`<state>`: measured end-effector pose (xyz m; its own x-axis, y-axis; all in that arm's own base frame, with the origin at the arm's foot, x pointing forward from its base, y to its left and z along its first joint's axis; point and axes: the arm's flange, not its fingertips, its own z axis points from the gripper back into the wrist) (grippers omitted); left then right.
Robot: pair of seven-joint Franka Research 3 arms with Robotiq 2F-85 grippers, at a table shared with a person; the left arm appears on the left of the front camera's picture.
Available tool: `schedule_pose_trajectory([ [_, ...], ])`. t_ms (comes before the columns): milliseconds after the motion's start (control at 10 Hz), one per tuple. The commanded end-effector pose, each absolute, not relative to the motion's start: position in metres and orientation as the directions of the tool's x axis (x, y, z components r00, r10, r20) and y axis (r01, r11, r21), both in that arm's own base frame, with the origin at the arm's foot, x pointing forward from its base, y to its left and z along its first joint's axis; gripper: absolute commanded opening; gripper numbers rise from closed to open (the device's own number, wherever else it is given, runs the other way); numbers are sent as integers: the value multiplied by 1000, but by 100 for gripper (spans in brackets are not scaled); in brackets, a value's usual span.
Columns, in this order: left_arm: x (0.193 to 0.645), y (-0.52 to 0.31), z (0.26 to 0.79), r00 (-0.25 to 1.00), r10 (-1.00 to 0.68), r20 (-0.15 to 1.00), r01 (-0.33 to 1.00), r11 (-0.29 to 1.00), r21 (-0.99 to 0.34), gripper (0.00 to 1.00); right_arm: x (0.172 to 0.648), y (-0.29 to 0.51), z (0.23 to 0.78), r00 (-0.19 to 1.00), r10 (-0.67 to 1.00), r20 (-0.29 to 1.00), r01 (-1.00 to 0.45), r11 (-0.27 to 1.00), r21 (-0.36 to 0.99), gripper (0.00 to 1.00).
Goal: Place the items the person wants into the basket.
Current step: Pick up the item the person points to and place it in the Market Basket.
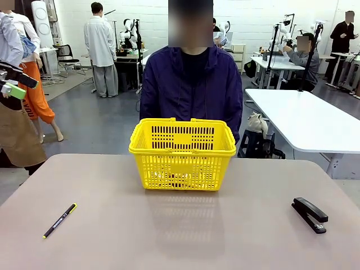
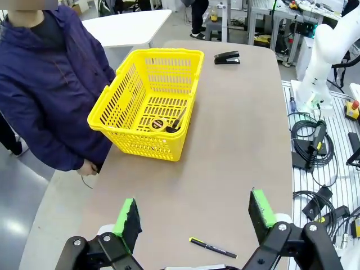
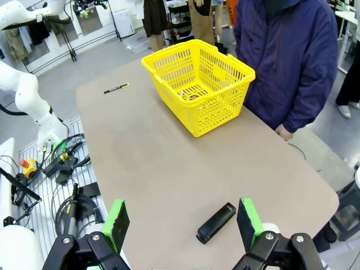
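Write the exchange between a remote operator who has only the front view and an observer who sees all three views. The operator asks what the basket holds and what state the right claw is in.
Operator: What lies inside the basket? From the front, the lattice wall hides its floor.
Observer: The left wrist view looks down into it. A round yellow-black tape measure lies on the floor, with a slim dark item beside it that I cannot identify.
Operator: Is the right claw holding anything?
Observer: No. The right claw is open and empty, and the black stapler lies ahead of it.
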<state>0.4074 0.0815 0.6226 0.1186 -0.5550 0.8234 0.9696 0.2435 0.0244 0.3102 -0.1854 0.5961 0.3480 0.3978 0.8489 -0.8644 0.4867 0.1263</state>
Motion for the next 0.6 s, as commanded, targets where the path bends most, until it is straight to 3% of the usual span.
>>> schedule_pose_trajectory([
  [0,407,83,622,119,-548,828,971,240,19,100,312,-184,596,320,374,870,-872,475,117,100],
  [500,407,83,622,119,-548,828,971,240,19,100,312,-184,596,320,374,870,-872,475,117,100],
])
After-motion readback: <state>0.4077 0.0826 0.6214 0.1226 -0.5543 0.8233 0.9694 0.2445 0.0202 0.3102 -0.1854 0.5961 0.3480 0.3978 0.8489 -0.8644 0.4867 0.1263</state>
